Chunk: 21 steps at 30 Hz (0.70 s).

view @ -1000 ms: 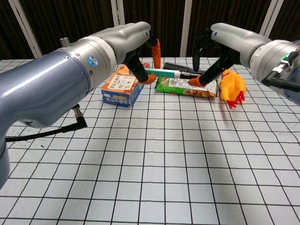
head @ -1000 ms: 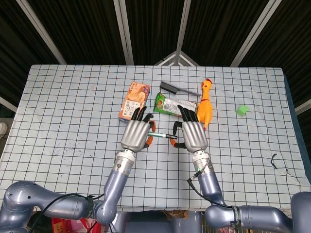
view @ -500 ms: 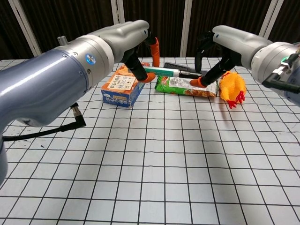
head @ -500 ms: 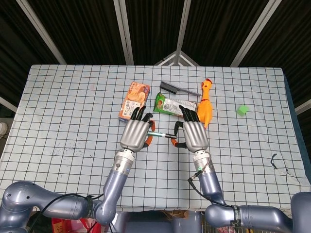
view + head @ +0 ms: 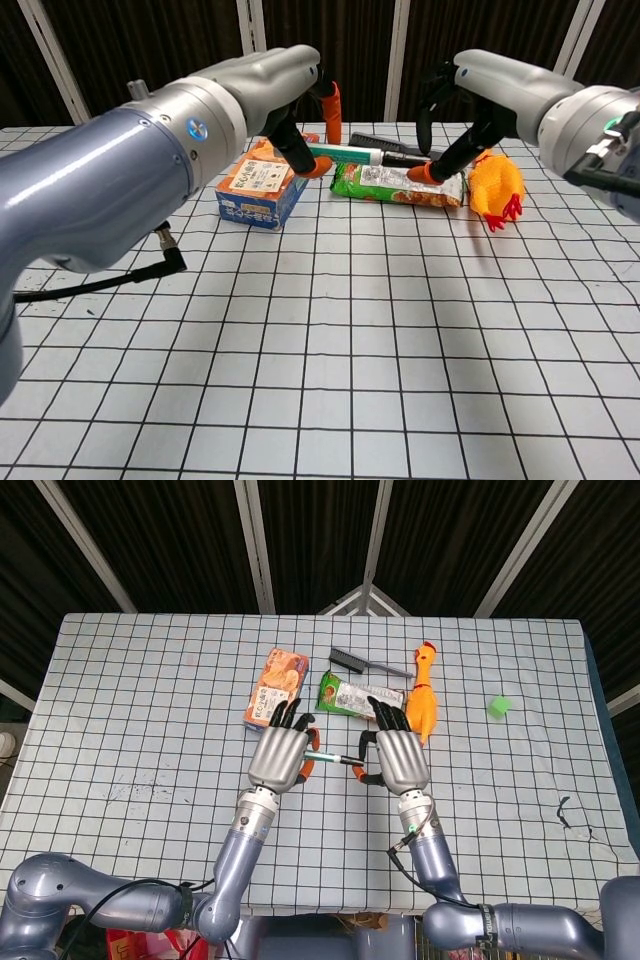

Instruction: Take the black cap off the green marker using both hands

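My bench (image 5: 150,710) under a white cloth with a black grid, on it I see an orange box (image 5: 274,687), black comb (image 5: 366,664), green snack pack (image 5: 348,696), rubber chicken (image 5: 423,695), small green block (image 5: 498,707) far off right, black cable (image 5: 95,282) near my left arm.

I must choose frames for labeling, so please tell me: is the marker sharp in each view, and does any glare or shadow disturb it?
Head view: green marker small but sharp, even light, no glare. Chest view: marker sharp; near left arm looms large with bright highlights; soft shadows on the table.
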Tool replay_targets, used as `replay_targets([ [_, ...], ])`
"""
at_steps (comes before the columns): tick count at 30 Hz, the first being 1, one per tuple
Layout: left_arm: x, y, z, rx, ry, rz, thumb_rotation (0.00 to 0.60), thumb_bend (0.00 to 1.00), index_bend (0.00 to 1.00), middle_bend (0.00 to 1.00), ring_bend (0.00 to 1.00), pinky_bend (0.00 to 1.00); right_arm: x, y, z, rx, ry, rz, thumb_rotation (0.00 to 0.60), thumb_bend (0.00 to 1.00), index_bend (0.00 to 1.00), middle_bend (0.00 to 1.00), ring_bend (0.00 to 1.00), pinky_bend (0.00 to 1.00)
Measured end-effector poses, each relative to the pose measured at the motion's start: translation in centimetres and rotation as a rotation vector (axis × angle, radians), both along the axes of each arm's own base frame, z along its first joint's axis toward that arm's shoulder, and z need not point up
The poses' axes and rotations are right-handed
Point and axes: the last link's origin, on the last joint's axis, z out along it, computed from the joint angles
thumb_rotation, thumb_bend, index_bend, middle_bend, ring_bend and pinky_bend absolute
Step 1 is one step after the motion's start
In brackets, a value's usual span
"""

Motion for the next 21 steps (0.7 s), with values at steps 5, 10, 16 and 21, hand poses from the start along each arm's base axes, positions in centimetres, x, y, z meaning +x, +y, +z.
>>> replay_targets([
  [5, 0.11, -0.07, -0.05, -0.001, -0.002, -0.005, 0.600, 0.55, 0.62, 0.23, 0.00, 0.00, -0.09, -0.03, -0.02, 0.002, -0.001, -0.005, 0.600, 0.29, 0.68, 0.04, 0.04, 0.07],
  [10, 0.21, -0.07, -0.01, 0.004, -0.004, -0.008, 0.600, 0.55, 0.62, 0.23, 0.00, 0.00, -0.08, -0.06, -0.09, 0.003, 0.001, -0.004, 0.600, 0.33, 0.71, 0.05, 0.04, 0.07],
  [16, 0.21, -0.05, 0.05, 0.005, -0.014, -0.011, 0.600, 0.55, 0.62, 0.23, 0.00, 0.00, -0.07, -0.09, -0.16, 0.005, 0.001, -0.007, 0.600, 0.34, 0.72, 0.06, 0.05, 0.07],
  [21, 0.15, -0.08, 0.16, 0.003, -0.022, -0.011, 0.600, 0.55, 0.62, 0.23, 0.00, 0.00, -0.03, -0.10, -0.08, -0.005, 0.003, -0.002, 0.600, 0.37, 0.75, 0.06, 0.06, 0.07],
])
